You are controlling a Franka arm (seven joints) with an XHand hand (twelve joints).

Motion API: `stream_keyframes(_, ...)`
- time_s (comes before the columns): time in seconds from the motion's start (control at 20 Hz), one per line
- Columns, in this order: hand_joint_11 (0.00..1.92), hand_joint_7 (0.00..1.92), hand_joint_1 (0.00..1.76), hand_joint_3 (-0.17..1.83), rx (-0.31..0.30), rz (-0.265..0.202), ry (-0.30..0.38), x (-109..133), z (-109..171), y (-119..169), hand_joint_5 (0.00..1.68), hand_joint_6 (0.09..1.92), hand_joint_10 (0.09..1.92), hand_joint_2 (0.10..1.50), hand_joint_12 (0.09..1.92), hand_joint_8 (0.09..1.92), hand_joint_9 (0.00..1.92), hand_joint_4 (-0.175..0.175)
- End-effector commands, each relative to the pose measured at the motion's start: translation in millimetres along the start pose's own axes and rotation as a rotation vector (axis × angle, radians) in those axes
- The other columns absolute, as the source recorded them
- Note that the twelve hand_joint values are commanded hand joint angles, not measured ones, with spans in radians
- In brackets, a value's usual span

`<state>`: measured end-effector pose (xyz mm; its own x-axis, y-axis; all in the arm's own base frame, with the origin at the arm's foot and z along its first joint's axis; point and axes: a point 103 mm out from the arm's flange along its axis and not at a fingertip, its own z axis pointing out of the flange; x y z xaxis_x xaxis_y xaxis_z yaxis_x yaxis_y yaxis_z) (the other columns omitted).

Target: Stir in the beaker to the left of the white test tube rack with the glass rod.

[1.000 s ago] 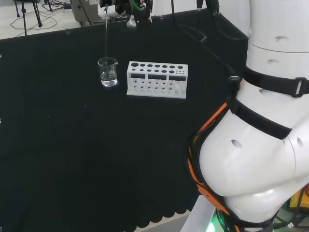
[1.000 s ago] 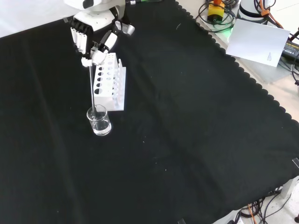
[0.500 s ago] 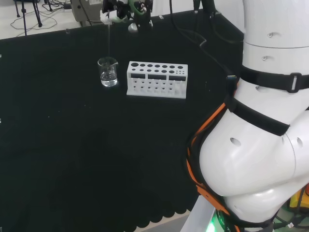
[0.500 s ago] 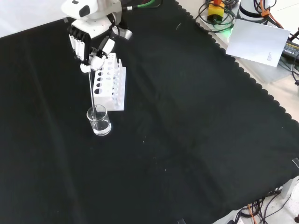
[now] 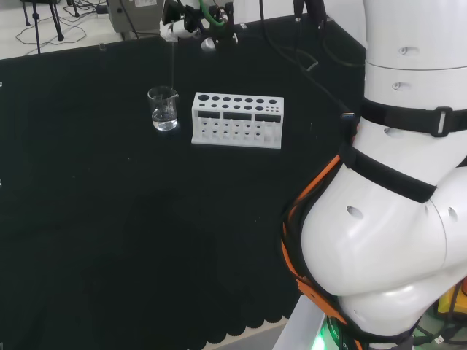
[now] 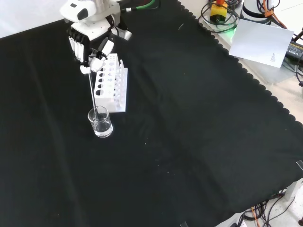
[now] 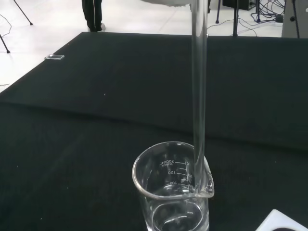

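A clear glass beaker (image 5: pixel 163 109) (image 6: pixel 100 122) (image 7: pixel 173 188) with a little clear liquid stands on the black cloth beside the white test tube rack (image 5: pixel 237 120) (image 6: pixel 110 82), to the rack's left in the head view. The hand (image 5: pixel 184 20) (image 6: pixel 88 41) hangs above the beaker, its fingers curled round the top of the glass rod (image 5: pixel 171 62) (image 6: pixel 93 92) (image 7: pixel 199 82). The rod hangs upright. Its lower end reaches into the beaker's mouth close to the rim on the rack's side.
In the head view the arm's big white links (image 5: pixel 394 189) take up the right side. A white sheet (image 6: pixel 262 41) and cables (image 6: pixel 221 15) lie past the cloth's scalloped edge at the front view's upper right.
The hand has drifted right in the head view and slightly down in the front view, carrying the rod from the beaker's middle towards its rack-side rim.
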<state>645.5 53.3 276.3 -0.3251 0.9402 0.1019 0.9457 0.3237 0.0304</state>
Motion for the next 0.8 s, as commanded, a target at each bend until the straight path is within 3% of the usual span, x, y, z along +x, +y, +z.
stream_keyframes(0.05, 1.54, 1.19, 1.31, -0.17, 0.017, 0.001, -0.010, 8, 1, 1, 1.32, 0.09, 0.66, 1.11, 1.00, 1.00, 1.81, -0.175)
stream_keyframes(0.4, 1.54, 1.19, 1.31, -0.17, 0.033, -0.034, -0.007, 36, 10, -5, 1.33, 0.09, 0.66, 1.11, 1.00, 1.00, 1.82, -0.175)
stream_keyframes(0.8, 1.54, 1.19, 1.31, -0.17, 0.060, -0.027, 0.018, 35, 13, 8, 1.33, 0.09, 0.66, 1.11, 0.99, 1.00, 1.82, -0.175)
